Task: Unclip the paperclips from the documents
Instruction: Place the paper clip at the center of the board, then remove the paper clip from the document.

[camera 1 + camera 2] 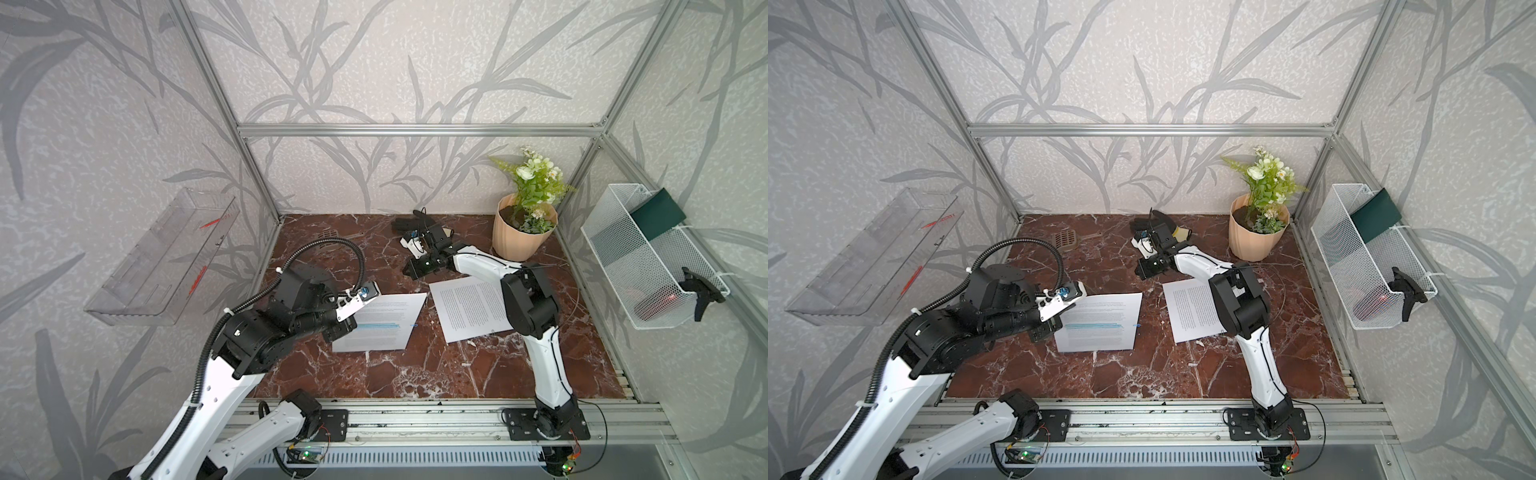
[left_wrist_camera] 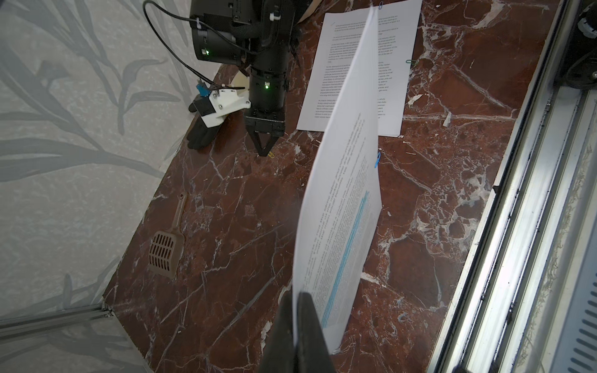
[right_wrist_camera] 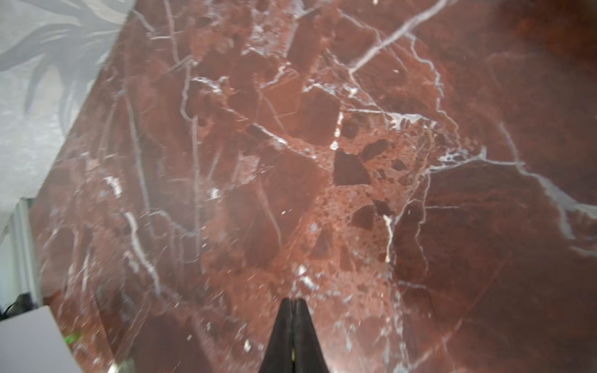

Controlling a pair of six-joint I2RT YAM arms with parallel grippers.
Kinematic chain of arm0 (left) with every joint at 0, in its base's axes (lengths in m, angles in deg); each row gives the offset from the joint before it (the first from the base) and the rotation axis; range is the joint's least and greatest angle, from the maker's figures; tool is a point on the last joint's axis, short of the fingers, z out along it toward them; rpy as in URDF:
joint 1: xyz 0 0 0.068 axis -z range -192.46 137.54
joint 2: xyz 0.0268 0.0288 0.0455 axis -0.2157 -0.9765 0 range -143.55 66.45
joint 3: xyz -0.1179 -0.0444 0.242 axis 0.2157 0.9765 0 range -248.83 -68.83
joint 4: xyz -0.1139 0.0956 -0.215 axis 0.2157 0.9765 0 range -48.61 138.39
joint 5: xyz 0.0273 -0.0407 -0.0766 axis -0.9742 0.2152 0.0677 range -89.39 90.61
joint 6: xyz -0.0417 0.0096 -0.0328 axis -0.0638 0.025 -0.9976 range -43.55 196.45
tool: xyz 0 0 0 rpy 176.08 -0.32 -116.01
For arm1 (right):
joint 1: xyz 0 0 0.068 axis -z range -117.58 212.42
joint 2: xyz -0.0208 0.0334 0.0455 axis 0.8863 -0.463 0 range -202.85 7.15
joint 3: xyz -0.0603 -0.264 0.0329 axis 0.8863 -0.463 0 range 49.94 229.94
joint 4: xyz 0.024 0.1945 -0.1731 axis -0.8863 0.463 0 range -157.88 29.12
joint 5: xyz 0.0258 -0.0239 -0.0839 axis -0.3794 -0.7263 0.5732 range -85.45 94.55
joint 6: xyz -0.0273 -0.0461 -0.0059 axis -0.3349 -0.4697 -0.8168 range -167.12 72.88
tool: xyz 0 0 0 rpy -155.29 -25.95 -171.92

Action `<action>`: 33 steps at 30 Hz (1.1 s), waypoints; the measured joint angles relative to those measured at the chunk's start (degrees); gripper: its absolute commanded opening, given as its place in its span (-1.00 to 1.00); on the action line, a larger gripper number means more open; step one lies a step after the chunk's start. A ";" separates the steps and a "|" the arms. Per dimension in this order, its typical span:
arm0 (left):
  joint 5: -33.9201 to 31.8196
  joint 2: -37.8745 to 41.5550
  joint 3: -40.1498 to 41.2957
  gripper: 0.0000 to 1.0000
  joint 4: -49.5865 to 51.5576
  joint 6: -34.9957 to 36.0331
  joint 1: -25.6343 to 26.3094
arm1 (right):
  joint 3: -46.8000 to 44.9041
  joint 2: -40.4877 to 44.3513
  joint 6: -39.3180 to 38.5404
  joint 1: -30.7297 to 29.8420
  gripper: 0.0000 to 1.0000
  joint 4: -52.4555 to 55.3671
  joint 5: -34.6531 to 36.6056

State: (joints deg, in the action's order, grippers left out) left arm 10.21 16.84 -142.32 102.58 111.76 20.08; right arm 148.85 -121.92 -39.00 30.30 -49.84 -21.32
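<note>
Two white printed documents lay on the red marble desk (image 1: 415, 374): a blue-highlighted document (image 1: 386, 332), its edge clamped in the left gripper (image 2: 295, 297), and a plain document (image 1: 465, 307). Four wire paperclips showed: a blue paperclip (image 2: 377, 160) on the highlighted sheets, a second blue clip (image 2: 381, 5) and a green paperclip (image 2: 410, 61) on the plain ones, and a yellowish paperclip (image 2: 271, 155) pinched in the right gripper (image 2: 263, 151).

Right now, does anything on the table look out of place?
The highlighted document is raised along one edge, pinched in the left gripper, not flat like the other document. Small white scraps lie on the table.
</note>
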 measured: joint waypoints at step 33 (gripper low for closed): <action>-2.14 -1.90 -2.69 -1.00 1.40 -0.15 -1.60 | -34.32 27.50 1.57 9.07 0.56 -22.12 -19.56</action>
State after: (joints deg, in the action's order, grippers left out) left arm 8.07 14.94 -145.01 103.98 111.61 18.48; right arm 114.54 -94.43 -37.43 39.37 -71.96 -40.88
